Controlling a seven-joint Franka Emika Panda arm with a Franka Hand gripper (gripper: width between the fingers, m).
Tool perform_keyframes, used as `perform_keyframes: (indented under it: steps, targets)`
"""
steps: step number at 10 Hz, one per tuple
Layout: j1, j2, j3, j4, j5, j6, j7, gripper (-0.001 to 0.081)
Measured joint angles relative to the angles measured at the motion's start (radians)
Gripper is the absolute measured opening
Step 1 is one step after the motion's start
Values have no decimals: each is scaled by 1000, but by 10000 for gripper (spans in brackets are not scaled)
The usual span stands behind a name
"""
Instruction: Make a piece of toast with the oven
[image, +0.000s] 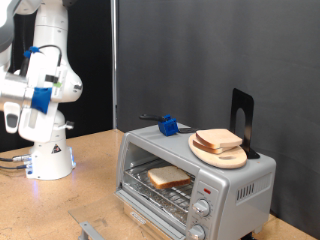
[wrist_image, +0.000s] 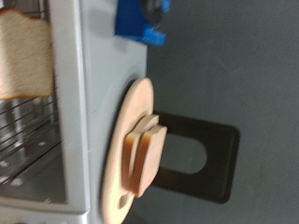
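Note:
The silver toaster oven (image: 235, 188) stands at the exterior view's lower right, on a wooden table. A pale slice of toast (image: 168, 177) lies flat on the wire rack inside, and the door appears folded down. In the wrist view the same slice (wrist_image: 19, 56) shows on the rack beside the oven's top (wrist_image: 98, 103). The white arm (image: 45, 80) is raised at the exterior view's left, well away from the oven. Its gripper shows only in the exterior view.
A round wooden plate (image: 232, 159) with other bread slices (image: 218, 141) sits on the oven's top; the plate (wrist_image: 126, 121) and its slices (wrist_image: 145, 154) also show in the wrist view. A blue object (image: 168, 125) and a black stand (image: 242, 112) are there too. Two knobs (image: 202, 208) face front.

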Motion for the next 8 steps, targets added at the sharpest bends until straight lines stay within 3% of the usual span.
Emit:
perform_keyframes:
  steps: [4, 8]
  targets:
    - [7, 147, 39, 4, 9, 182, -84, 808]
    - [18, 284, 78, -1, 7, 305, -219, 808]
